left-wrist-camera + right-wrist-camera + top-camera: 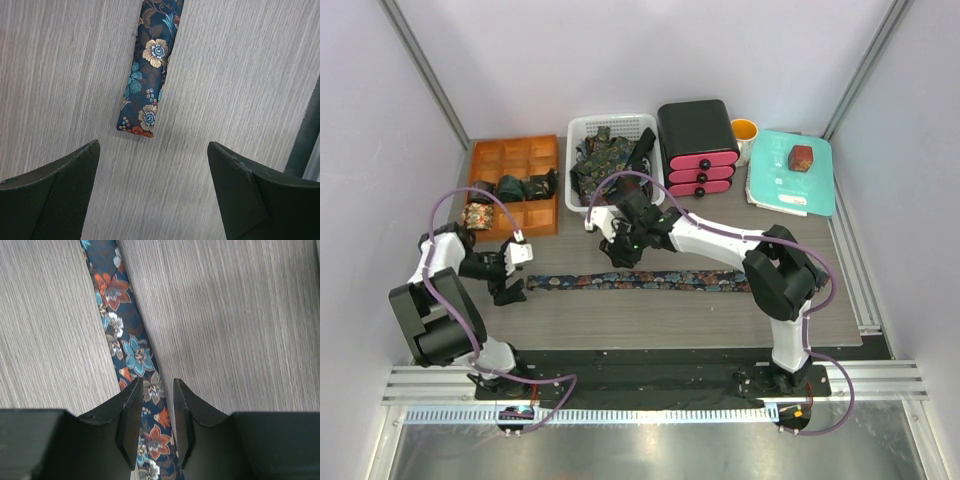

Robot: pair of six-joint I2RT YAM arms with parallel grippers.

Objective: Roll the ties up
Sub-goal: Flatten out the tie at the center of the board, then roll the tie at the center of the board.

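Note:
A dark floral tie [640, 282] lies flat and stretched across the table. My left gripper [508, 293] is open just off its left end. In the left wrist view the tie's narrow end [147, 90] lies ahead of the wide-open gripper [152, 145], not touching it. My right gripper [620, 255] hovers over the tie left of its middle. In the right wrist view the gripper [156, 382] has its jaws a narrow gap apart, and the tie [127, 345] runs flat beneath them, wider than the gap. Rolled ties [510, 187] sit in the orange tray [535, 220].
A white basket [578, 130] with unrolled ties stands at the back centre. A black and pink drawer unit [698, 147], an orange cup [744, 130] and a teal tray [815, 185] with a small red-brown box [801, 157] stand at the back right.

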